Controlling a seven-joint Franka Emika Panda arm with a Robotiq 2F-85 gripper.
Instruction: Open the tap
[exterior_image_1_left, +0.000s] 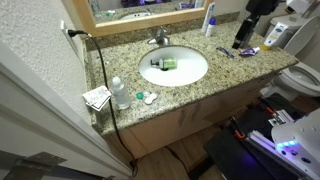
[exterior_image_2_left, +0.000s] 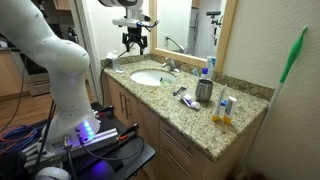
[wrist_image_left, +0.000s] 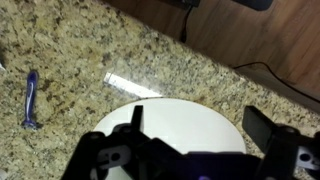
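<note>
Granite countertop is carrying the white oval basin, and the arm is holding the gripper high over that surface, well apart from everything on it, with its fingers spread wide and nothing between them in the wrist view. Small chrome tap is sitting at the basin's back rim, just below the mirror, with nothing touching its lever. Judgement: no part of the task is showing as done, so the approach, contact with the lever and the opening motion are all remaining.
</note>
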